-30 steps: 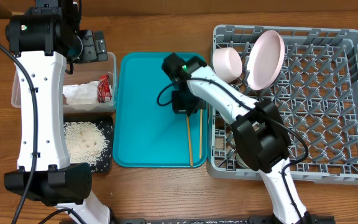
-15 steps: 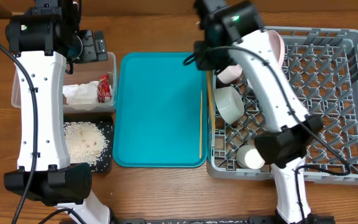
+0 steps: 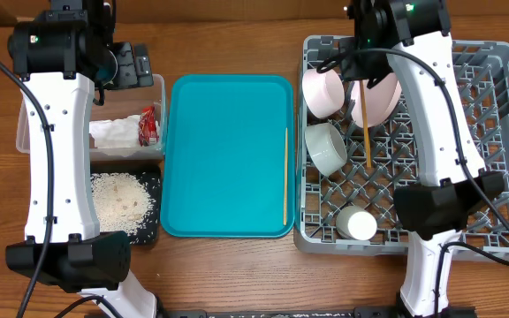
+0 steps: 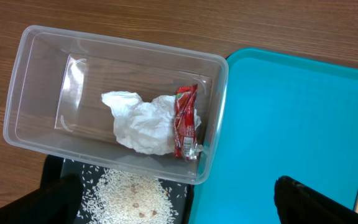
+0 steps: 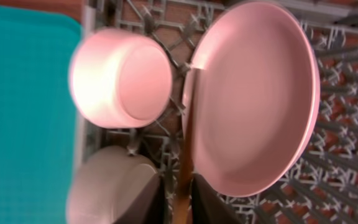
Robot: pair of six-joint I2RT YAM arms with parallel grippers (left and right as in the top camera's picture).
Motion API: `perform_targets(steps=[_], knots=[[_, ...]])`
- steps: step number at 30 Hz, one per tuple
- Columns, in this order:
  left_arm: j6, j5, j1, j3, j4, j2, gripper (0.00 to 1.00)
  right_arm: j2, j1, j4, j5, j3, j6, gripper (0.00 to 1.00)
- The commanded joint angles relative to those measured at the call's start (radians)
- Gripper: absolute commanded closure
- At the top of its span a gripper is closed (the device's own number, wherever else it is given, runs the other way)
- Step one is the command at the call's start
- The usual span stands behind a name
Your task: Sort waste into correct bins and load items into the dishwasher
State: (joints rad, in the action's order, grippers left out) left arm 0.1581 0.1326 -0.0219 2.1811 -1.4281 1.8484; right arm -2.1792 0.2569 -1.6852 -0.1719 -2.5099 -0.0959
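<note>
My right gripper [image 3: 361, 67] is over the back left of the grey dish rack [image 3: 493, 132], starting to open on a wooden chopstick [image 3: 366, 132] that points down over the grid. In the right wrist view the chopstick [image 5: 183, 168] sits between the fingers [image 5: 211, 202], beside the pink plate [image 5: 260, 99] and the pink bowl [image 5: 120, 78]. The second chopstick [image 3: 284, 177] lies on the teal tray [image 3: 224, 159]. My left gripper [image 3: 132, 65] is open and empty above the clear tub [image 4: 36, 87], which holds the napkin [image 4: 138, 121] and the red wrapper [image 4: 185, 121].
Rice [image 3: 122, 199] lies on the black tray [image 3: 153, 181] in front of the tub. In the rack a white bowl [image 3: 327, 147] stands near the left wall and a white cup [image 3: 358, 223] near the front. The pink plate [image 3: 380, 97] leans upright.
My right gripper lifted one chopstick off the teal tray and carried it up and right over the rack. The other chopstick stays on the tray. The left arm has not moved.
</note>
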Motion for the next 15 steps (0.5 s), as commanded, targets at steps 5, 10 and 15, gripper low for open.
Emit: perform_targets(steps=[5, 10, 15], knots=[[0.006, 0.012, -0.006, -0.003, 0.0, 0.01, 0.0, 0.024, -0.011, 0.037, -0.03, 0.087, 0.022, 0.61], [0.006, 0.012, -0.006, -0.003, 0.0, 0.01, 0.0, 0.029, -0.005, 0.038, -0.007, 0.062, 0.022, 0.6], [0.006, 0.012, -0.006, -0.003, 0.0, 0.01, 0.0, 0.032, 0.045, 0.048, 0.093, 0.043, 0.022, 0.61]])
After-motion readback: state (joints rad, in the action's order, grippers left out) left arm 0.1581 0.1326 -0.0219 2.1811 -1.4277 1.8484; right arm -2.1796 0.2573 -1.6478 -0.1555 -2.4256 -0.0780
